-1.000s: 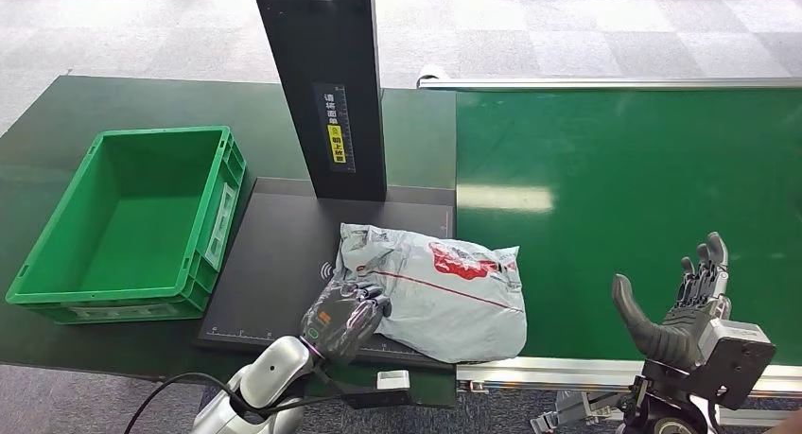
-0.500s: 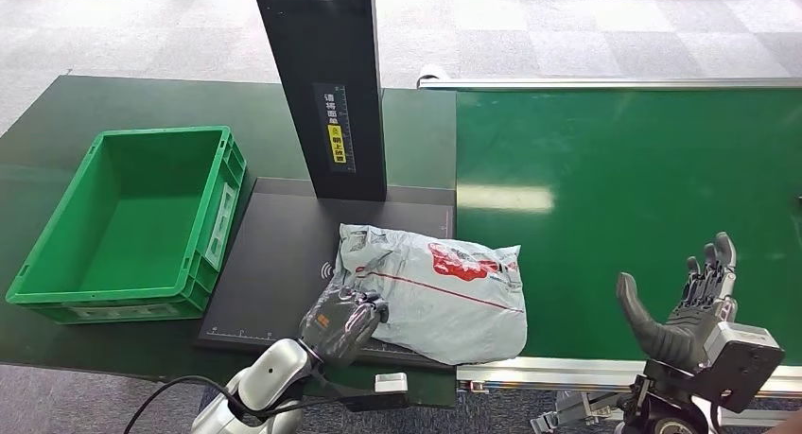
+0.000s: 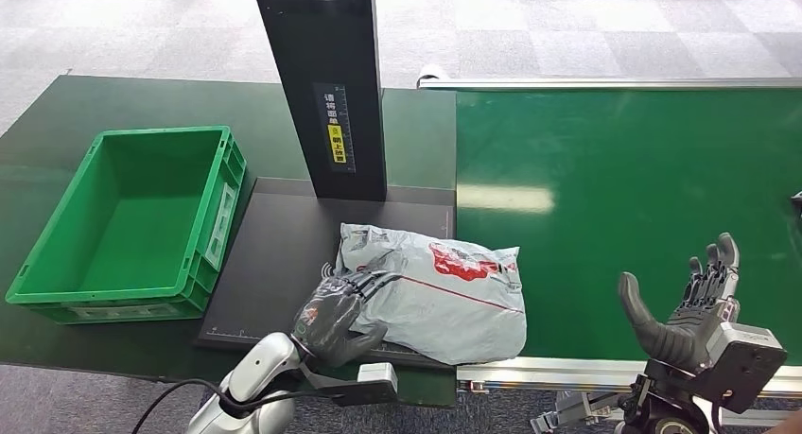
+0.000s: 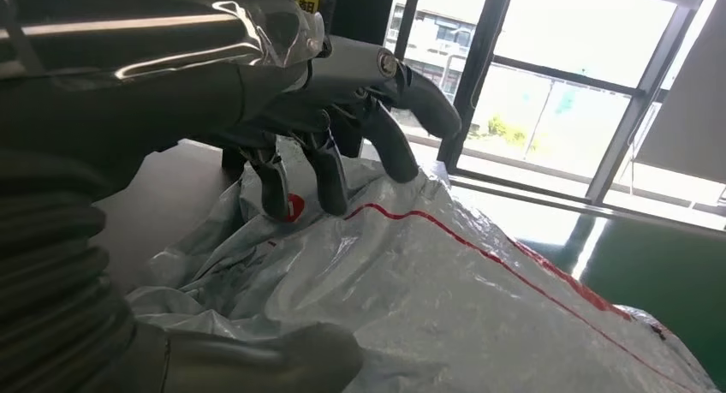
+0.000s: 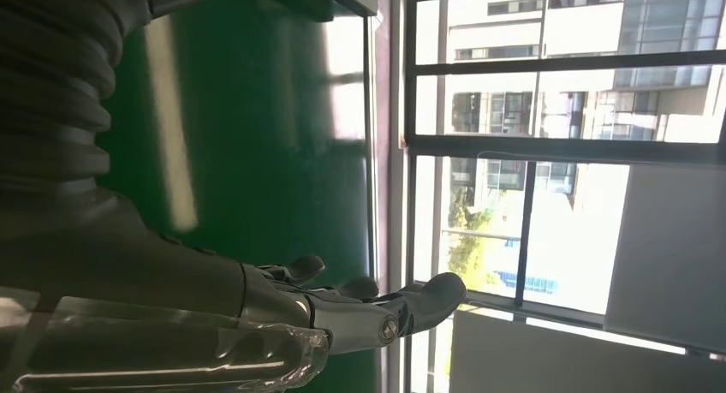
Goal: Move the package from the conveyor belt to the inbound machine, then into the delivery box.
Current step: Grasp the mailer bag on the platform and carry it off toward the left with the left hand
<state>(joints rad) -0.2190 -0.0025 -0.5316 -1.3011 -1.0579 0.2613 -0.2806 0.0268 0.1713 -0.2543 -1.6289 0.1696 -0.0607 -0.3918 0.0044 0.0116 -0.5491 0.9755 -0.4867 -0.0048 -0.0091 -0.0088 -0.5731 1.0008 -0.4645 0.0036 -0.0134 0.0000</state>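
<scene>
Already off the belt, the package lay on the black plate of the inbound machine, its far end overlapping the seam toward the conveyor belt at about 3 o'clock. The left hand sat at the bag's 8 o'clock corner, fingers spread over the top film and pressing into it, thumb low beside the near edge; whether it had truly closed on the bag could not be told. The right hand hovered empty near the belt's near edge, at roughly 4 o'clock from the package, fingers apart and upright. The package looked like a soft grey poly mailer, creased and puffy, so it would likely sag and fold when lifted, and its glossy skin seemed slippery. Probably light, with limp contents. A sound hold, by my reckoning, would gather a fold of film at the near corner, or scoop under the bulk, before carrying it toward the green delivery box at 9 o'clock.
</scene>
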